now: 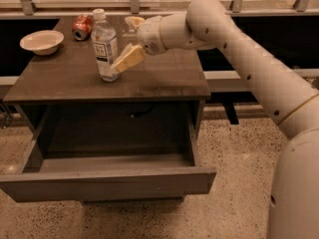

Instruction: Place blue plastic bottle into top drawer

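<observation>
Grey comes first: the top drawer [104, 182] stands pulled out toward us, and we see nothing lying in it. Behind and above it is the dark brown table [164, 78]. On the table top the blue plastic bottle [103, 44] stands upright, left of the middle, with its white cap on.

The gripper [122, 43] is just at the bottle's right side, low over the table. Its two fingers are spread apart: the nearer finger [128, 58] crosses in front of the bottle's lower right edge, and the other one is further back, near cap height. We cannot tell if a finger touches the bottle, but nothing is grasped.

We judge that the step in hand is the reach for the grasp. The next move calls for bringing the bottle well between the fingers, closing without tipping it, then lifting it and lowering it into the drawer.

Further back are a bowl [42, 41] and a crushed red can [82, 27].

We count one drawer, one bottle, one bowl, one can, one gripper.
</observation>
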{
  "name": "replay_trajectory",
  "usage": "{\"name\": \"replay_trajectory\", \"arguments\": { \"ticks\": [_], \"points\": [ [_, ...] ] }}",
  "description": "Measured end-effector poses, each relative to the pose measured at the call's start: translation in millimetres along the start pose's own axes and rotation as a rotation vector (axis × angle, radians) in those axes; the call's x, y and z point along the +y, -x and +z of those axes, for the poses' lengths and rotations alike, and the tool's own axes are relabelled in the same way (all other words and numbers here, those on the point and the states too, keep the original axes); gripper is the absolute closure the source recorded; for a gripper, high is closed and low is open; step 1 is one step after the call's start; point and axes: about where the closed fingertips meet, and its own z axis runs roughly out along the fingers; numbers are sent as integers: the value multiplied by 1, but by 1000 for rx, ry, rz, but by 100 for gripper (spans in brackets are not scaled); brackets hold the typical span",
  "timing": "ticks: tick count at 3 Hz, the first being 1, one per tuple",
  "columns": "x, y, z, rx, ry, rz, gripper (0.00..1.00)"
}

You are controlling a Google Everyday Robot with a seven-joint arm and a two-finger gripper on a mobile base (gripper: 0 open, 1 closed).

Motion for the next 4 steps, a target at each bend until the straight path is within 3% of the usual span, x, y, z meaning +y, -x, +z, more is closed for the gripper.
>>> {"name": "replay_trajectory", "arguments": {
  "ticks": [1,3,4],
  "points": [
    [-12,10,23,-66,-45,47,0],
    [-18,26,51,-209,0,184,42],
    [-9,47,52,-283,56,170,72]
  ]
}}
